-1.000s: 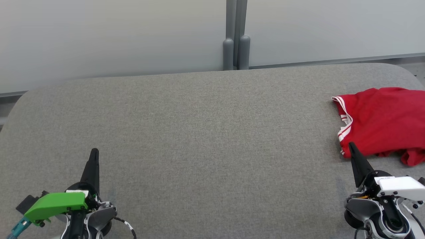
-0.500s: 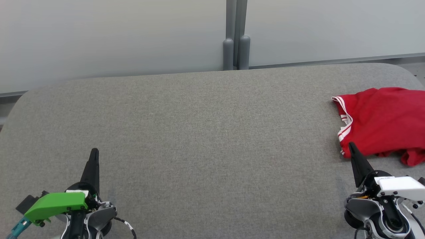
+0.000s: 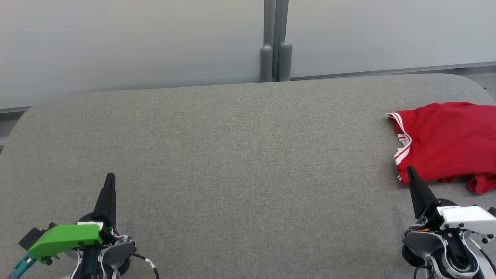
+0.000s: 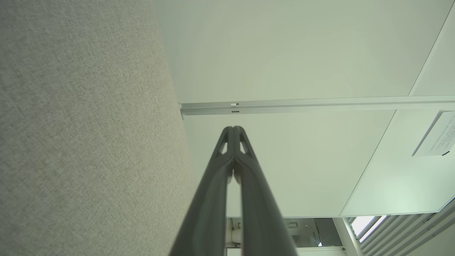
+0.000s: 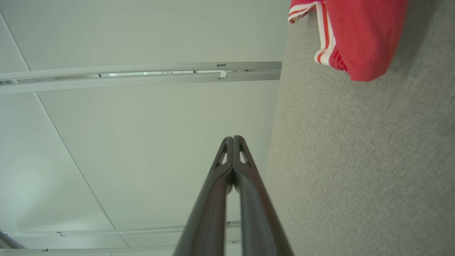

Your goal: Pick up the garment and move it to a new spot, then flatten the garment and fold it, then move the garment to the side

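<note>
A: Since the red garment (image 3: 449, 143) lies in a loose heap at the right-hand end of the grey worktop (image 3: 240, 155), partly cut off by the edge of the head view, how do you reckon it will handle?

B: Soft and light, I'd judge. It looks like thin knit that sags and laps over itself, with nothing stiff in it. It won't break, but it will drape and trail, and the cloth-covered worktop may cling to it instead of letting it slide.

A: Where would you take hold?

B: At the white-striped trim (image 3: 402, 155) on its left edge, where the cloth is doubled and gives a firmer bite. A pinch in the middle would likely catch only one layer.

A: And the fingers?

B: The left fingers (image 3: 107, 195) are pressed together on nothing, low at the left and well apart from the garment. The right fingers (image 3: 416, 192) are closed on nothing too. They sit near its nearest corner, and the right wrist view shows them clear of it.

A: How far along is the job?

B: A heap at the side fits a garment waiting to be picked up. It also fits one loosely folded and set aside.
</note>
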### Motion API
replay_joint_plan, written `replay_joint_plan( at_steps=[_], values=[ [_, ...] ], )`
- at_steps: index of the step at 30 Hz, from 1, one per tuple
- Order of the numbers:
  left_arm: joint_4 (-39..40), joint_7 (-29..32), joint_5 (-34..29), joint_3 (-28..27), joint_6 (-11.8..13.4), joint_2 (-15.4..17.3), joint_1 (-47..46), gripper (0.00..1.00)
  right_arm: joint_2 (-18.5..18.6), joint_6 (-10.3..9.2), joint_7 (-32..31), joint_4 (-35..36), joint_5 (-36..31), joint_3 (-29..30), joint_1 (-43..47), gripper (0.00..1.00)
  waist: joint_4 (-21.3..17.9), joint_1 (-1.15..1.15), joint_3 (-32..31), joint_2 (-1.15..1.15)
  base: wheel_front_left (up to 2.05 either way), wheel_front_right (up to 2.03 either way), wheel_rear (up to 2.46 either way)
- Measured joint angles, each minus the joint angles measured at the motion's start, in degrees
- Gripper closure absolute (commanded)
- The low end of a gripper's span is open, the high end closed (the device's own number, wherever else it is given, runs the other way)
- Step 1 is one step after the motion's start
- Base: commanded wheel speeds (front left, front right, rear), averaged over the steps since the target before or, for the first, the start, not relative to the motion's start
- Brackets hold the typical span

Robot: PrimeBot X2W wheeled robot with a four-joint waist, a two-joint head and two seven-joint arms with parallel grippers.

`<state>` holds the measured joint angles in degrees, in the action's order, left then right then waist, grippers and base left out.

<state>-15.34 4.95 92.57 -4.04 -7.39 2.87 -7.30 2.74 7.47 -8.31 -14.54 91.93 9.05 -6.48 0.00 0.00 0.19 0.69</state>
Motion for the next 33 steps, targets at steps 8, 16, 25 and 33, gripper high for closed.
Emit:
replay_joint_plan(
  at_steps=[8,16,25,33],
  values=[
    [0.0,0.0,0.0,0.0,0.0,0.0,0.0,1.0,0.0,0.0,0.0,0.0,0.0,0.0,0.0,1.0,0.0,0.0,0.0,0.0,0.0,0.0,0.0],
    [0.0,0.0,0.0,0.0,0.0,0.0,0.0,1.0,0.0,0.0,0.0,0.0,0.0,0.0,0.0,1.0,0.0,0.0,0.0,0.0,0.0,0.0,0.0],
    [0.0,0.0,0.0,0.0,0.0,0.0,0.0,1.0,0.0,0.0,0.0,0.0,0.0,0.0,0.0,1.0,0.0,0.0,0.0,0.0,0.0,0.0,0.0],
    [0.0,0.0,0.0,0.0,0.0,0.0,0.0,1.0,0.0,0.0,0.0,0.0,0.0,0.0,0.0,1.0,0.0,0.0,0.0,0.0,0.0,0.0,0.0]
  ],
)
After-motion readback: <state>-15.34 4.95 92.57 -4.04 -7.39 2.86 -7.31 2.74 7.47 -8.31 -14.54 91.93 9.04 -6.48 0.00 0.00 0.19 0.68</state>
